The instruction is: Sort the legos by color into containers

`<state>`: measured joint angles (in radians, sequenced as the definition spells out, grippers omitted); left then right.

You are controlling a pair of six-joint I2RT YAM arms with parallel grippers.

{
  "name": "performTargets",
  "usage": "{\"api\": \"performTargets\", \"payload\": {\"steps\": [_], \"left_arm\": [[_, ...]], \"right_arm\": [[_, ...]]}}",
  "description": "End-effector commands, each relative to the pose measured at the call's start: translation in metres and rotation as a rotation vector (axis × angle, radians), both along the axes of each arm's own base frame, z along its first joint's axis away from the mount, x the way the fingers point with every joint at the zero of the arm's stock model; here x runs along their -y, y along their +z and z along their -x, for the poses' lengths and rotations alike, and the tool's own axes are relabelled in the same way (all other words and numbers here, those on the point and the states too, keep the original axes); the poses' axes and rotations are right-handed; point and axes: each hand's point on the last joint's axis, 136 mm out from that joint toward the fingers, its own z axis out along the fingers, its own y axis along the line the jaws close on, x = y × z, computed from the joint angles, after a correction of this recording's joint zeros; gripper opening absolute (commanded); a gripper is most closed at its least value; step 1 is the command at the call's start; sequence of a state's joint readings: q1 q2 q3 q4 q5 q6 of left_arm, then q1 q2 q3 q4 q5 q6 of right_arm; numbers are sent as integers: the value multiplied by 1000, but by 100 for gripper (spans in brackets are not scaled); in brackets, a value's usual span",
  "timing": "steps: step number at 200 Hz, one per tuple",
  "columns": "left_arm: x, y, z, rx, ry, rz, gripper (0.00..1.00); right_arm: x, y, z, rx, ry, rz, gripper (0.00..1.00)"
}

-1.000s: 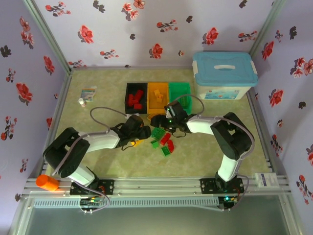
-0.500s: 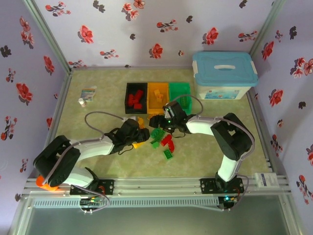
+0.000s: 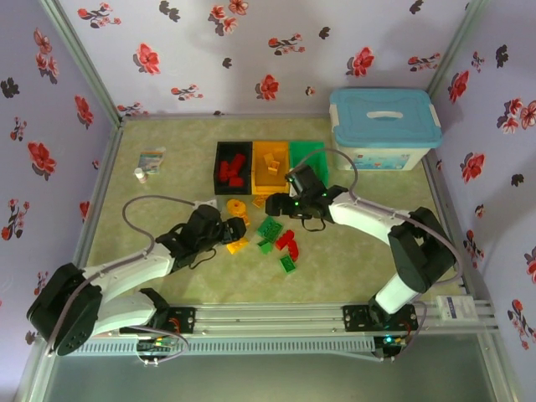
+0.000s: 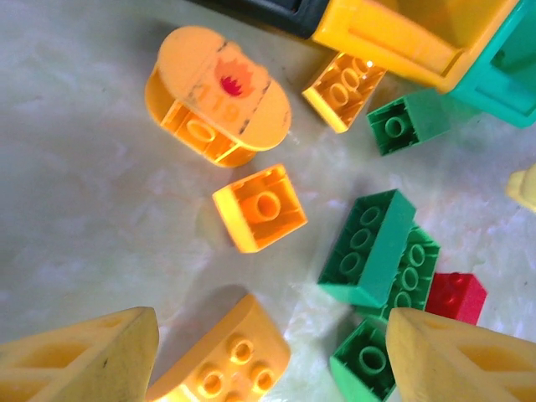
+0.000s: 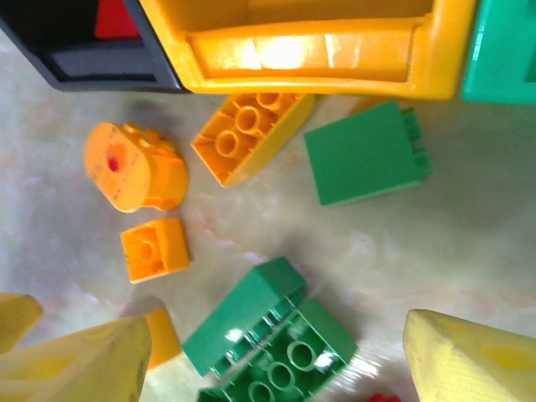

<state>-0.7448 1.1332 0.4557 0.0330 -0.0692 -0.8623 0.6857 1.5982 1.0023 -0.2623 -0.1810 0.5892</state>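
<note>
Okay, left gripper (image 4: 272,328) slid over the orange legos (image 4: 260,208), right gripper (image 5: 276,333) eased toward the bins (image 5: 310,52). Both are wide open and empty, so a pickup looks next.

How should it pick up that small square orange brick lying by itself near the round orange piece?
Pinch the square brick across two opposite flat walls, coming straight down from above. It seems to lie hollow side up, flat and apart from its neighbours, so there is room on either side. The open left end effector hangs nearest.

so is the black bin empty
Not empty: the top view shows several red bricks lying inside the black bin.
</note>
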Motion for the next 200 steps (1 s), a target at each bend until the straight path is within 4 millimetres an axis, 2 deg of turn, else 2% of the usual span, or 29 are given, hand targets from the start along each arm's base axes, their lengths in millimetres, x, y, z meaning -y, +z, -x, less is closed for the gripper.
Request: {"api": "performTargets", "payload": {"steps": [1, 30, 64, 94, 116, 151, 200], "left_arm": [[-12, -9, 10, -27, 5, -24, 72], [-19, -9, 15, -24, 19, -11, 73], [-29, -7, 19, -30, 57, -19, 72], [-48, 16, 21, 49, 131, 39, 72], [-72, 26, 24, 60, 211, 20, 73], [-102, 35, 30, 89, 319, 29, 73], [-112, 31, 34, 81, 353, 30, 72]], "right_arm": [[9, -7, 12, -8, 88, 153, 81], [-7, -6, 15, 2, 165, 207, 82], [-36, -5, 13, 15, 235, 224, 79], [-70, -11, 35, 17, 399, 289, 79], [-91, -18, 58, 5, 509, 310, 81], [-103, -31, 84, -3, 616, 363, 88], [-118, -45, 97, 5, 666, 435, 92]]}}
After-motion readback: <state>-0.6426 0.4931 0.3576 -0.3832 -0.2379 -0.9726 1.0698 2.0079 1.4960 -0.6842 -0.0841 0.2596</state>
